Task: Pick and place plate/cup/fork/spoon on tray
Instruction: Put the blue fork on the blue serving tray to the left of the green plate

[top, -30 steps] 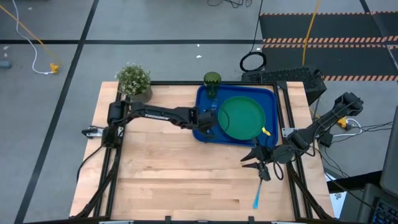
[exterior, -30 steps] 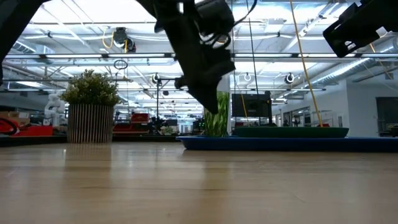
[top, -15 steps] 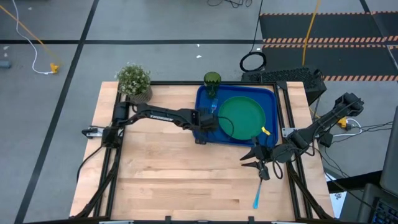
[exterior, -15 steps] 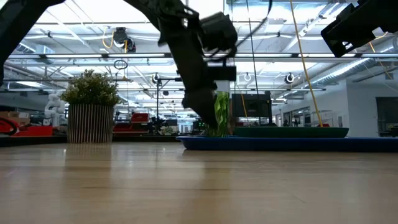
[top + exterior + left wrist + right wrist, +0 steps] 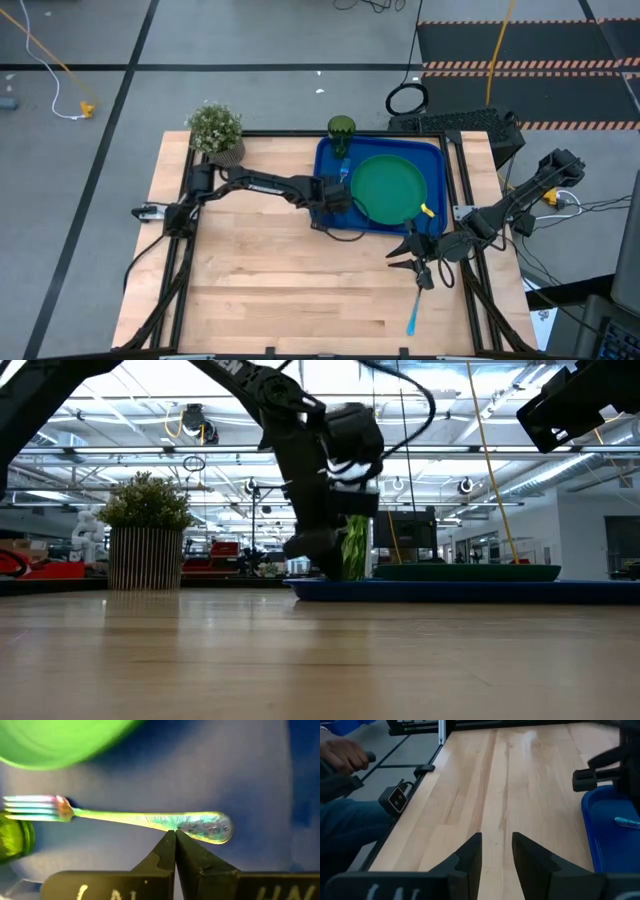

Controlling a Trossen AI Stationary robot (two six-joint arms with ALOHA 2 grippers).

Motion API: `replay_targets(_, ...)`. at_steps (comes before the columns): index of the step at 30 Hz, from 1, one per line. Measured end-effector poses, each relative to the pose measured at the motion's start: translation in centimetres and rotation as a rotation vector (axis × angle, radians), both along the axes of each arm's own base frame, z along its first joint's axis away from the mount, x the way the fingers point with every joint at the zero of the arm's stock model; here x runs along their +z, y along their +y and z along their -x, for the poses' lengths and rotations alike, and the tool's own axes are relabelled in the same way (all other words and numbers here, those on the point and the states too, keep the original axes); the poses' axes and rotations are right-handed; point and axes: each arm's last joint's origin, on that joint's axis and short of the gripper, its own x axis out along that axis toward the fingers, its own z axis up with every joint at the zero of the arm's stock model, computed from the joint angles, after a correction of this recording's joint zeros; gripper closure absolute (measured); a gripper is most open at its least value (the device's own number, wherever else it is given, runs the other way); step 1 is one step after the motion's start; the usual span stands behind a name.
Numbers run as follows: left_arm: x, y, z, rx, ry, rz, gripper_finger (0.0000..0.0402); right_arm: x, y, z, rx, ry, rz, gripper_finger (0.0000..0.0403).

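The left pincer point(image 5: 341, 193) sits just left of centre in the high view, reaching across from the frame's left, over the left part of the large rectangular blue plastic tray point(image 5: 330, 160). Its two dark fingers point(image 5: 167, 851) are pressed together with nothing between them, their tips just beside the metal handle of the small metal-tined fork point(image 5: 145, 819), which lies flat on the tray floor in the left wrist view.

In the upper left of the high view a small potted green plant point(image 5: 215, 128) stands at the corner of the pale wooden bench point(image 5: 280, 280). At upper centre, the small translucent dark-green tumbler point(image 5: 341, 130) stands upright at the tray's far edge. Right of centre, the large round flat green plate point(image 5: 388, 188) fills most of the tray.

Further right, the right pincer point(image 5: 424, 262) waits over the bench near the tray's lower right corner, its fingers point(image 5: 470, 854) slightly spread and holding nothing. Below it, at lower right, the small spoon with light-blue plastic handle point(image 5: 413, 313) lies on the bench, apart from the tray.

At the left edge of the right wrist view, a person's hand point(image 5: 342, 754) shows beyond the bench.
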Motion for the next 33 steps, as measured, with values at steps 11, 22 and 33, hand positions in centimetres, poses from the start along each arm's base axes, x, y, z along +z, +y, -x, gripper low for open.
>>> replay_targets(11,-0.4,0.5,0.1,0.014,0.017,0.014,0.0395,0.0,0.0,0.0,-0.008,0.004,-0.016,0.0305)
replay_targets(22,-1.5,0.4,-0.3,0.013,0.013,0.011,0.0398,0.0,0.0,0.0,-0.007,0.007,-0.020,0.0305)
replay_targets(33,-1.5,-0.6,-0.6,-0.004,0.000,-0.026,0.0395,-0.1,0.0,0.0,-0.007,0.012,-0.016,0.0305)
